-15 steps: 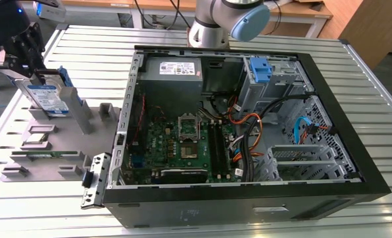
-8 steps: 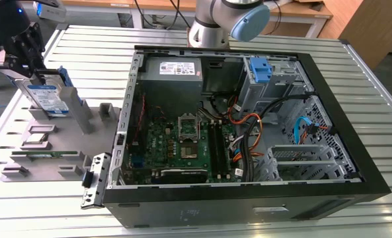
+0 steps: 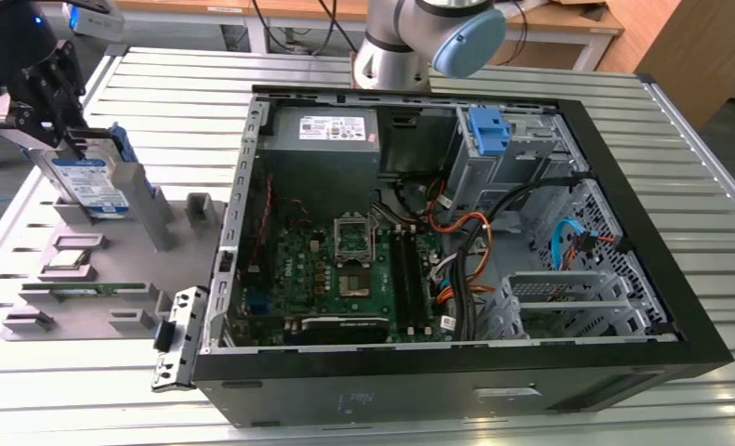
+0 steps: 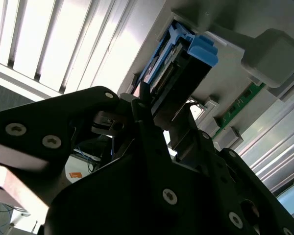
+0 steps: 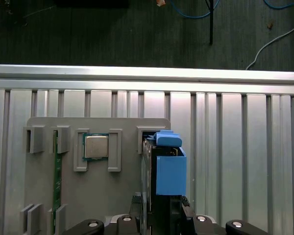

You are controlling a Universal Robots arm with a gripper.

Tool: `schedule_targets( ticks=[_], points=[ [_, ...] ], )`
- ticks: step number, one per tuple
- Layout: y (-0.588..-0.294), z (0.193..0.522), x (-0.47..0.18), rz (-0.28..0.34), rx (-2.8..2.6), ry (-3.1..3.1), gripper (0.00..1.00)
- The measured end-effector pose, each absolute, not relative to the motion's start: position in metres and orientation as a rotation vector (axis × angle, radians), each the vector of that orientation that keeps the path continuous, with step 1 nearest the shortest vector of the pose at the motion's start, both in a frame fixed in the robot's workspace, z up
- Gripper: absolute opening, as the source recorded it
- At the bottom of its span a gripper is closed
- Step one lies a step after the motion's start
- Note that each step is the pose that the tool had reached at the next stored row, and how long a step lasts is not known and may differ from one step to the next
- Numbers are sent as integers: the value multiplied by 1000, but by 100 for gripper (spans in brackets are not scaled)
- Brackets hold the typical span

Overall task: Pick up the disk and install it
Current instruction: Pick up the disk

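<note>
Your gripper [image 3: 59, 130] sits at the exterior view's left, at the upper end of the disk [image 3: 95, 181]. The first wrist view shows the gripper body on either side of the disk's blue-railed edge, but you cannot tell whether it is clamped on or only set around it.

The disk stands on edge in a slot of the grey holder tray [image 3: 156, 218], with its label facing outward. In the same tray, the first wrist view shows a processor chip [image 5: 95, 147] lying flat in its pocket. A green memory stick [image 5: 55, 181] stands on edge between its posts, well apart from the disk.

Just beside the tray on the slatted table [image 3: 466, 70] lies the open computer case [image 3: 466, 381]. Inside it you have the motherboard [image 3: 342, 269], the power-supply box [image 3: 330, 130] at the far wall, and a blue bracket [image 3: 489, 130] seated in the drive bay.
</note>
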State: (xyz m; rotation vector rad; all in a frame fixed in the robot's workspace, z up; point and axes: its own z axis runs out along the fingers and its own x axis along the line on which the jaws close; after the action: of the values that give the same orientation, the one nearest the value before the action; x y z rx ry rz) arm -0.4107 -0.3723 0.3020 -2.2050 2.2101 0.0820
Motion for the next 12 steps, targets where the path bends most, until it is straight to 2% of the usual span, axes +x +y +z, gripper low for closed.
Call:
schedule_targets(
  ticks=[12],
  points=[
    [-372, 302, -411, 82, -2188, 2226, 42]
  ],
)
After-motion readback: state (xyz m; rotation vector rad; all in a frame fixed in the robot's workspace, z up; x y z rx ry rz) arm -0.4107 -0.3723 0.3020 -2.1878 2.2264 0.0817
